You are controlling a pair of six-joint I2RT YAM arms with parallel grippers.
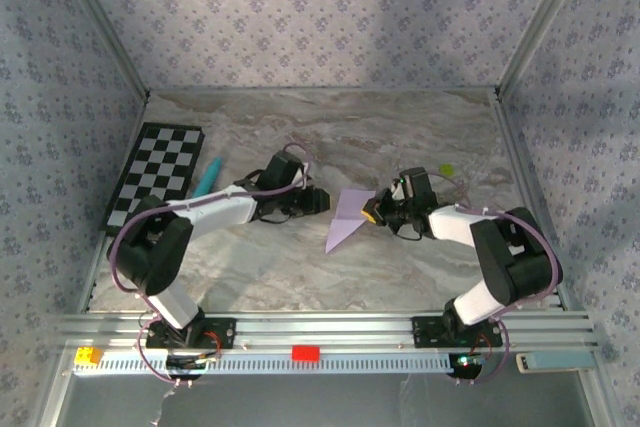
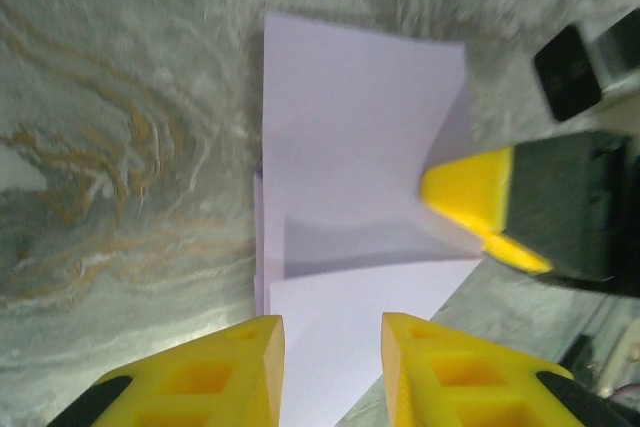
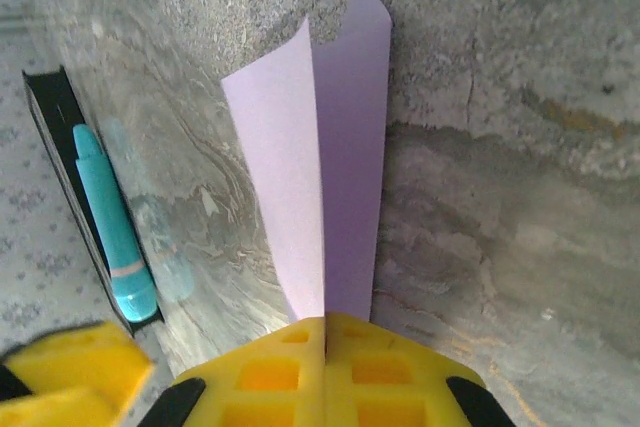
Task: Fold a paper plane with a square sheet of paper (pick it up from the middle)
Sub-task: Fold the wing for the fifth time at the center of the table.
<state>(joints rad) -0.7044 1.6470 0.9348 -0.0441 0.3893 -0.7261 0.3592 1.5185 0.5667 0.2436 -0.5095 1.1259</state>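
Note:
The square sheet of paper (image 1: 349, 217) is pale lilac, folded and creased, and sits mid-table between both grippers. My right gripper (image 1: 373, 211) is shut on its right edge. In the right wrist view the pressed-together yellow fingers (image 3: 325, 325) pinch the paper (image 3: 320, 167), whose two flaps rise from the jaws. My left gripper (image 1: 322, 200) is at the paper's left side and open. The left wrist view has its jaws (image 2: 330, 332) apart over a folded flap of the paper (image 2: 350, 137), with the right gripper's yellow fingers (image 2: 470, 192) at the far corner.
A black-and-white checkerboard (image 1: 158, 172) lies at the far left with a teal pen (image 1: 207, 179) beside it, also seen from the right wrist (image 3: 110, 227). A small green thing (image 1: 446, 169) lies behind the right arm. Red (image 1: 305, 353) and yellow (image 1: 88, 355) blocks sit on the near rail.

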